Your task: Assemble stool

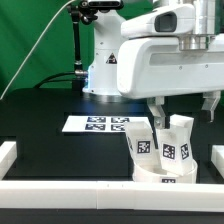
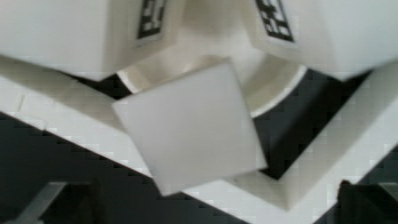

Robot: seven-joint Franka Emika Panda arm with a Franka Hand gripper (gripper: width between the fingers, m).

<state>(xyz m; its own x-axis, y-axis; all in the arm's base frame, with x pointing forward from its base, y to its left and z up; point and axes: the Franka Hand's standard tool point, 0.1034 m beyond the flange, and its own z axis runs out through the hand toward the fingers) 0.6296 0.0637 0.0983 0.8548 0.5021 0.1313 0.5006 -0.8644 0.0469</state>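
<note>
**Nearly there: three legs standing on the seat, gripper empty above them**

Seemingly most of the build is behind us. In the exterior view the low round white plastic seat lies on the black table at about five o'clock in the picture, against the long white border rail. Three short blocky white legs with black-and-white tags rise from it, leaning slightly away from one another. The two-finger gripper hangs just above them, jaws spread wide and holding nothing. The marker board lies at about ten o'clock from the stool.

The wrist view shows one leg's blank face over the seat's rim. Whether every leg is fully seated cannot be told; that check, or a final tightening, looks like what remains.
</note>
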